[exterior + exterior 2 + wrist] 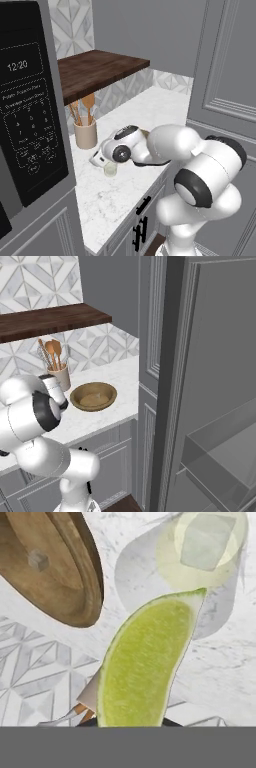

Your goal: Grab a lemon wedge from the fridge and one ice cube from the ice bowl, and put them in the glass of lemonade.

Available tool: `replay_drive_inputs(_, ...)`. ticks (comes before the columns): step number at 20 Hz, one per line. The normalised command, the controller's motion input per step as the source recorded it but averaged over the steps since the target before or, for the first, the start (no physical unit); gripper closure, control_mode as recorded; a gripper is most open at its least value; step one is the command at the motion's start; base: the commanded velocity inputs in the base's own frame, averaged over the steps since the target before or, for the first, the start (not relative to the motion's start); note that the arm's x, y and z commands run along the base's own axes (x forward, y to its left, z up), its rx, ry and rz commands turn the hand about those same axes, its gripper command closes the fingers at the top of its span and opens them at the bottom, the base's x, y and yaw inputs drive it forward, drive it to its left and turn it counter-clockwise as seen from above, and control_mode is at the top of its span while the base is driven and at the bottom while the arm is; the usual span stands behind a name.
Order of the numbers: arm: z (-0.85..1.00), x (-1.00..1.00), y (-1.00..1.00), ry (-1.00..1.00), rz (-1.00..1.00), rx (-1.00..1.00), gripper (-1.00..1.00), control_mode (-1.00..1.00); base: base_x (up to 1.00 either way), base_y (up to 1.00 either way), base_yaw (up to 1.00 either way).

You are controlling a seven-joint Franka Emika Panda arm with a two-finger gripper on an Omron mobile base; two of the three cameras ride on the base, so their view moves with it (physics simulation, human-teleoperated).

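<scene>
In the hand view the yellow-green lemon wedge stands large right in front of the camera, held between the fingers, which it hides. Beyond it is the glass of lemonade with an ice cube floating in the pale liquid. The wooden ice bowl lies to the left of the glass and holds one small cube. In the left base view my gripper hangs just above the glass on the marble counter, shut on the wedge. The bowl is also in the right base view.
A tan crock with wooden spoons stands by the tiled wall behind the glass. A dark wood shelf hangs above the counter. A black microwave is at the left. The fridge stands open at the right, its shelves showing.
</scene>
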Motion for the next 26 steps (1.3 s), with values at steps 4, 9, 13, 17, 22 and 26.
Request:
replay_drive_inputs(4, -0.03, 0.04, 0.0, -0.12, -0.05, 0.0, 1.0, -1.0, 0.0, 0.0, 0.0)
replay_drive_inputs(9, -0.19, 0.21, -0.03, -0.09, -0.03, 0.0, 1.0, -1.0, 0.0, 0.0, 0.0)
replay_drive_inputs(13, -0.17, 0.18, 0.0, -0.07, -0.02, 0.0, 1.0, -1.0, 0.0, 0.0, 0.0)
replay_drive_inputs(17, -0.08, 0.08, 0.0, -0.06, -0.02, 0.0, 1.0, -1.0, 0.0, 0.0, 0.0)
replay_drive_inputs(22, 0.0, 0.0, 0.0, -0.06, -0.01, 0.0, 1.0, -1.0, 0.0, 0.0, 0.0)
replay_drive_inputs(26, 0.23, -0.18, 0.0, -0.08, -0.02, 0.0, -1.0, -1.0, 0.0, 0.0, 0.0)
